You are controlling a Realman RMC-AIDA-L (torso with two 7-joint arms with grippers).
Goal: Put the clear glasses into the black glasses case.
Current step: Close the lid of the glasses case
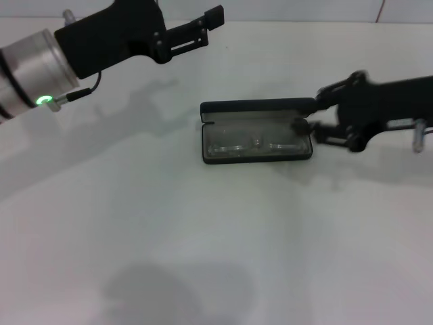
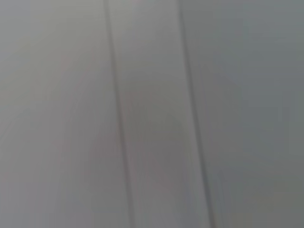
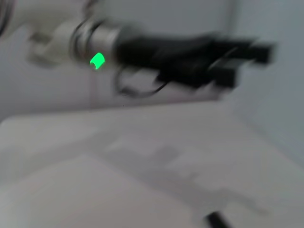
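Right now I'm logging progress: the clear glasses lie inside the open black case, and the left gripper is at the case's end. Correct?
Not quite. The head view shows the right gripper at the end of the black case; the left gripper is raised, away at the table's far side. The clear glasses do lie inside the open case.

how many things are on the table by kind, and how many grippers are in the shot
Glasses: 1, clear, lying inside the open case.
Case: 1, black, lid up, on the table.
Grippers: 2, the left gripper raised at the far left, the right gripper at the case's right end.
Total: 4.
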